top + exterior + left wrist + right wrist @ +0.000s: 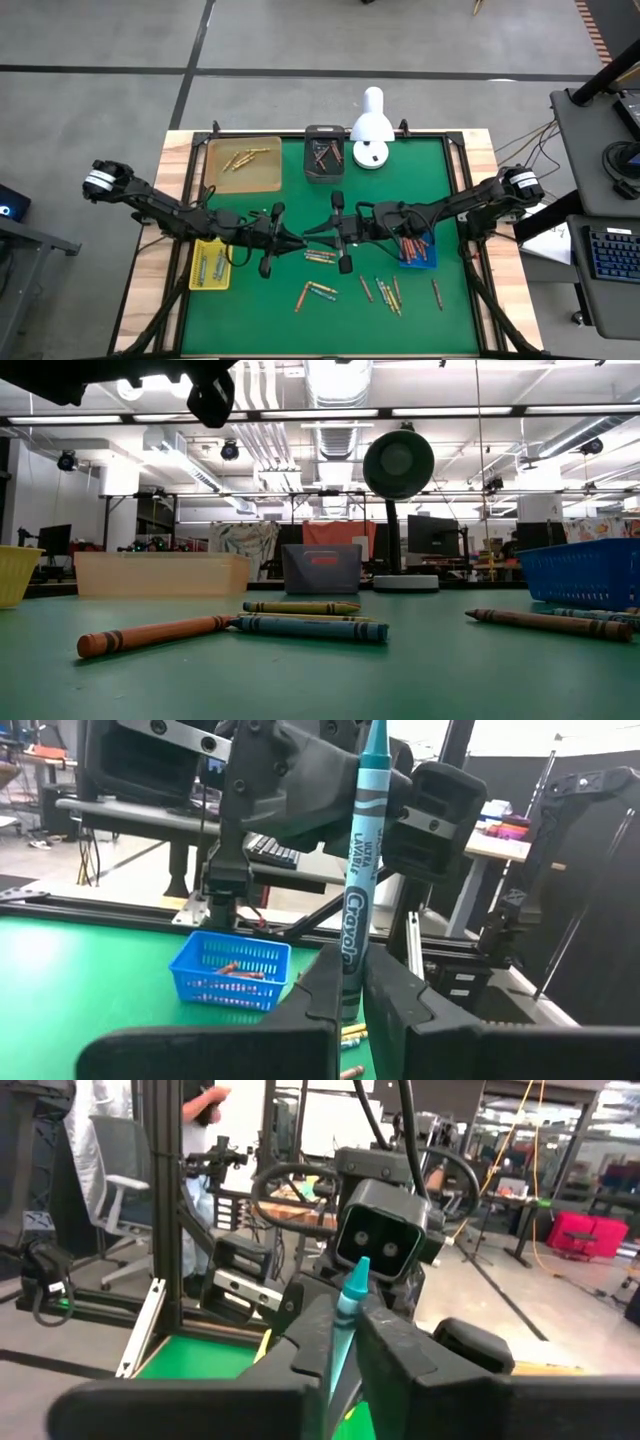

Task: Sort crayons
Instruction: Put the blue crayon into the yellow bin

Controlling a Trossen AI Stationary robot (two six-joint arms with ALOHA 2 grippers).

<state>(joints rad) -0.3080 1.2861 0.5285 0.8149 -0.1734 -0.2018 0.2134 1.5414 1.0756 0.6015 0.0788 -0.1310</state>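
Could drop in the handover: teal crayon (pixel 362 850) shared between two grippers above the middle of the green mat (pixel 250 320), clear of it. Could slip or tip away if one side opens before the other has a firm bite, and could land among the loose crayons (pixel 320 258) just nearer, unsorted again. Could snap or twist askew too, if both arms pull apart while clamped.

Left gripper (pixel 352 970) pinched narrow on the crayon's lower part, stick upright between the fingers (pixel 400 995), most of its length standing free beyond them. Right gripper (pixel 345 1320) facing from the right, set close on either side of the same crayon, point showing just past it; cannot tell whether clamped or already loosened.

Blue basket (pixel 235 970) off to the right, well apart; yellow tray (pixel 208 265) off to the left.
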